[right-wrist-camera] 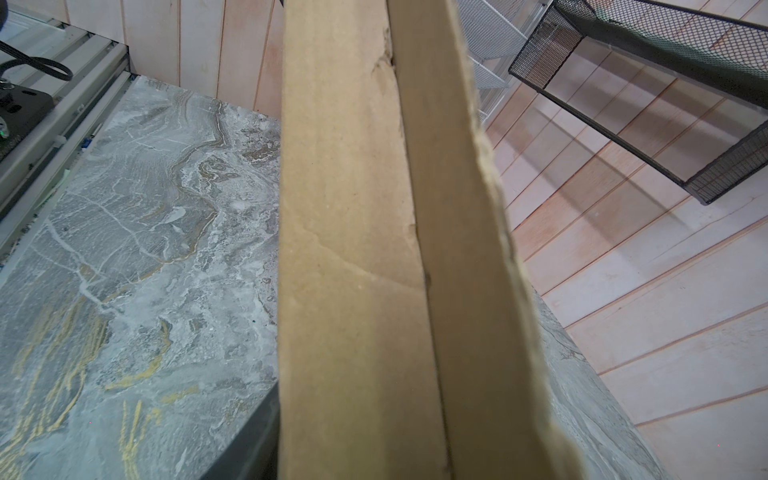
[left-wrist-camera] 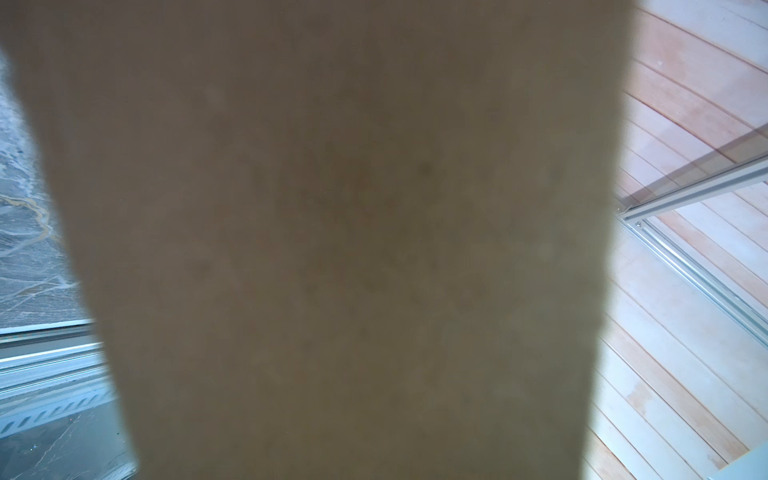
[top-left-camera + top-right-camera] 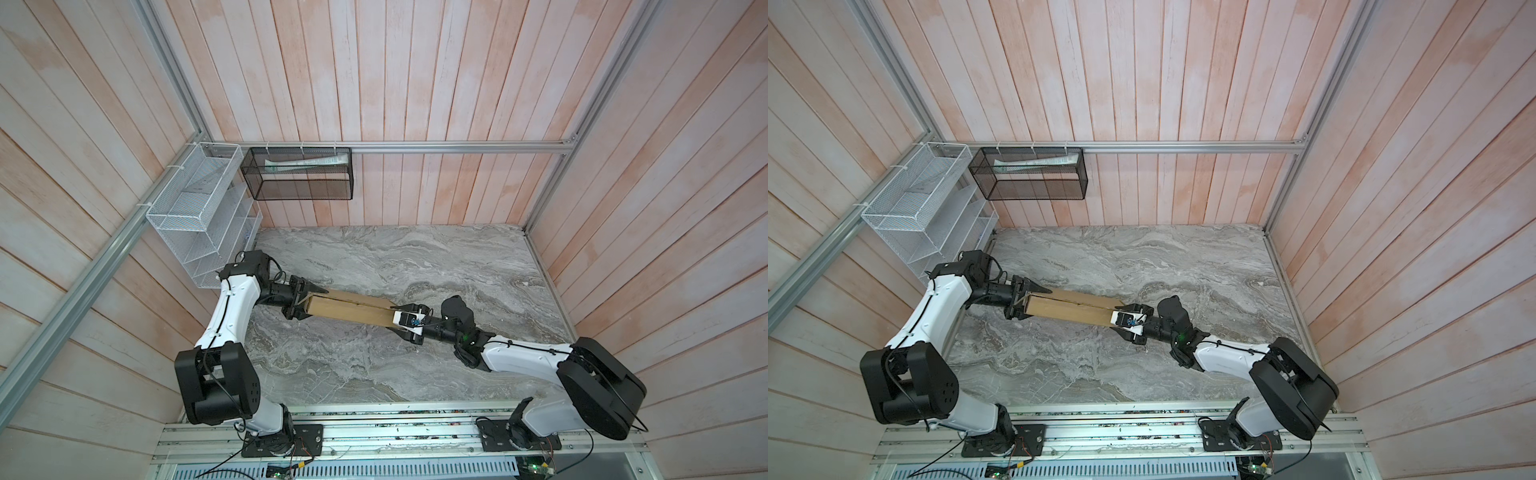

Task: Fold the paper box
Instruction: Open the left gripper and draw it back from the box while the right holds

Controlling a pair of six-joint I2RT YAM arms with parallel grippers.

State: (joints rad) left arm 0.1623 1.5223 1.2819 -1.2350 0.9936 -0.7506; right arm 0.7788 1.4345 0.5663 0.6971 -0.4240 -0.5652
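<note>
Two ends, two holds. My left gripper (image 3: 305, 301) has its jaws closed across one short end of the plain tan corrugated-cardboard paper box (image 3: 351, 309). My right gripper (image 3: 400, 323) straddles the opposite end with one finger on either side, but I cannot tell whether those pads actually press.

The paper box is folded into a long shallow slab, turned on edge. It spans between my two wrists over the middle of the grey marbled table (image 3: 374, 257). Its lower edge is clear of the stone. In the left wrist view, cardboard blots out nearly everything. In the right wrist view a crease (image 1: 357, 266) wanders across one panel and the free edge (image 1: 492, 187) is fuzzy.

I judge the box light, stiff along its length, dry and not slippery, but easily kinked by a hard pinch. The best hold looks to be at the ends, across doubled walls near the corners and never mid-panel, with a gentle squeeze.

Farther back, against the plank wall, hang a white wire rack (image 3: 199, 216) and a black mesh basket (image 3: 299, 174), well apart from the work.
</note>
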